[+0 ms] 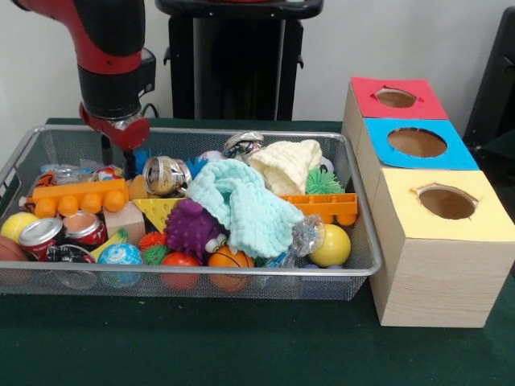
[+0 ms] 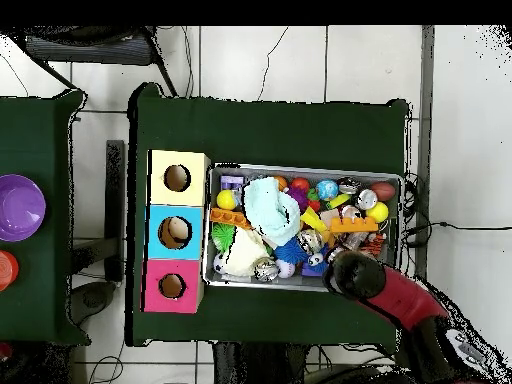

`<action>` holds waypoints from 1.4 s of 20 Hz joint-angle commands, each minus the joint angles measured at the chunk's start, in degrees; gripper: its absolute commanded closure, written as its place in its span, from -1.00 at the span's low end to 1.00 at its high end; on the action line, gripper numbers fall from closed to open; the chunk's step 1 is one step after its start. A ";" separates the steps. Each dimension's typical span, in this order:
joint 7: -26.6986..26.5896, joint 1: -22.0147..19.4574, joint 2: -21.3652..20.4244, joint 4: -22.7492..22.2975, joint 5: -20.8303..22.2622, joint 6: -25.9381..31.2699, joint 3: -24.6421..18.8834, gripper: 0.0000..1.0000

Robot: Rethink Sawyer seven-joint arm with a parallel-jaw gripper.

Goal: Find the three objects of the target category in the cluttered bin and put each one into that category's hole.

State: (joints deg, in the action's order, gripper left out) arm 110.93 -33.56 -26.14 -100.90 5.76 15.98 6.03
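The cluttered bin point(image 1: 241, 272) is a silver wire mesh basket on the green table; it also shows in the overhead view point(image 2: 395, 178). It holds a light blue cloth point(image 1: 241, 205), a cream knitted cloth point(image 1: 288, 163), a purple spiky ball point(image 1: 191, 227), orange toy bricks point(image 1: 76, 197), drink cans point(image 1: 84, 227), a yellow ball point(image 1: 331, 245) and other small toys. Three wooden boxes stand beside it, each with a round hole: red top point(image 1: 396, 98), blue top point(image 1: 418, 143), yellow top point(image 1: 447, 203). My gripper point(image 1: 113, 149) hangs over the bin's far left corner, low at the rim; the red arm trails behind it in the overhead view point(image 2: 352, 272).
A crushed silver can point(image 1: 165, 174), a yellow wedge point(image 1: 158, 211) and a wooden block point(image 1: 125, 219) lie just in front of the gripper. The black pedestal point(image 1: 233, 56) stands behind the bin. In the overhead view a second green table carries a purple bowl point(image 2: 20, 207).
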 commanded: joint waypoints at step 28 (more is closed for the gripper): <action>7.36 2.06 4.83 4.56 0.19 -14.40 0.75 1.00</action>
State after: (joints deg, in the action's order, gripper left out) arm 110.93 -30.62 -21.61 -99.30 5.90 6.29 9.59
